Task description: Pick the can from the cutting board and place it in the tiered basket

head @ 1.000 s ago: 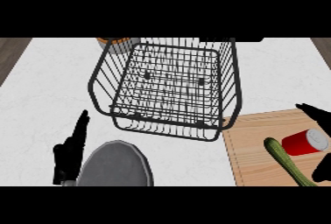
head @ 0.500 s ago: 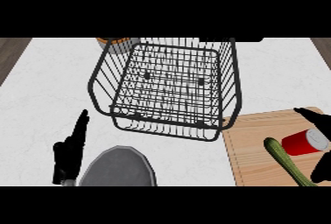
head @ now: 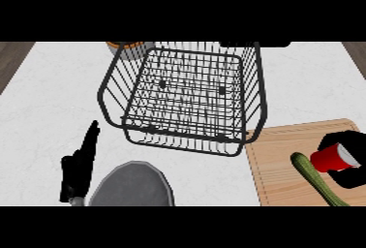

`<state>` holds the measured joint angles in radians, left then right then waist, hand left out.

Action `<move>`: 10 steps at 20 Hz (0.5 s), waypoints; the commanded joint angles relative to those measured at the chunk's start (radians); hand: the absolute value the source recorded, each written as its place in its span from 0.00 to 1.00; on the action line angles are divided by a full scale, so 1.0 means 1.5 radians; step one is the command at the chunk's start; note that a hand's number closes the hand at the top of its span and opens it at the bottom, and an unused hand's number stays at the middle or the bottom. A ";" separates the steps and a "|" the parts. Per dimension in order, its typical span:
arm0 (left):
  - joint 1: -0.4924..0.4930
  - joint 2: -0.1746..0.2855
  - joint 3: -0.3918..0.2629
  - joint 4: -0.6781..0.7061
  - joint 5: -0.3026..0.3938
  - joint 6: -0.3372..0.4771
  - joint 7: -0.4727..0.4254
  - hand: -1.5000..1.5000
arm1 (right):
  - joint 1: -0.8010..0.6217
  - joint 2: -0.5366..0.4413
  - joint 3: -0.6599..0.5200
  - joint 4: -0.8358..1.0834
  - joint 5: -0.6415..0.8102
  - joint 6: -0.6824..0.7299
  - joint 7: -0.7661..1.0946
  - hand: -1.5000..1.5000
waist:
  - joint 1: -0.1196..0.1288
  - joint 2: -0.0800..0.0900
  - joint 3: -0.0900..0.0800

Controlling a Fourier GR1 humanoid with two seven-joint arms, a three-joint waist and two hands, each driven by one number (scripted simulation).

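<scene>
The right hand (head: 349, 179), black and showing at the right edge of the frame a little below the middle, is curled round a small red cylindrical can (head: 330, 158), with dark fingers above the can and more of the hand below and to the right of it. The can sits tilted in that hold, its paler end turned toward the right edge, over the right part of a light wooden cutting board (head: 282, 160); whether it touches the board cannot be told. Just left of and below the can a long green cucumber (head: 318, 180) lies on the board, running slantwise from the can's left side down to the lower right of the frame. The board lies on a white marbled desk (head: 43, 97) and its upper left corner is just beside the front right corner of a black wire tiered basket (head: 186, 97), which fills the upper middle of the frame and holds nothing. Behind the basket's upper left corner an orange-and-grey jar (head: 129, 47) shows in part. In the lower left the left hand (head: 77, 167) rests open, fingers straight and pointing up the frame, holding nothing. Just right of it, at the lower edge, lies a round grey plate (head: 132, 185) with a lighter rim
</scene>
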<state>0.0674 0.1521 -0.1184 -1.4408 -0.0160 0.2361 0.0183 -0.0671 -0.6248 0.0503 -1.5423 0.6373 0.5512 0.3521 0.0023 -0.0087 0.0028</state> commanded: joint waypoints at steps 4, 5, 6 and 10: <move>0.004 -0.016 0.006 0.075 -0.001 -0.015 -0.034 0.50 | 0.007 0.013 0.057 0.009 0.100 -0.075 -0.084 1.00 | -0.001 0.007 -0.002; 0.009 -0.007 0.008 0.027 -0.003 -0.009 0.008 0.50 | -0.037 0.008 0.041 0.090 0.111 -0.108 -0.135 1.00 | 0.005 0.007 -0.001; 0.053 -0.027 -0.020 -0.016 -0.012 -0.001 0.002 0.50 | -0.032 0.005 0.030 0.079 0.109 -0.105 -0.139 1.00 | 0.004 0.006 -0.002; 0.051 -0.020 -0.007 -0.001 -0.009 -0.005 -0.003 0.50 | 0.029 0.098 0.133 -0.107 0.151 -0.088 -0.010 1.00 | -0.002 0.003 -0.002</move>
<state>0.0907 0.1437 -0.1057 -1.4502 -0.0293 0.2305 -0.0093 -0.0574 -0.5815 0.1451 -1.5810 0.8283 0.4060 0.2566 -0.0015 -0.0159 -0.0077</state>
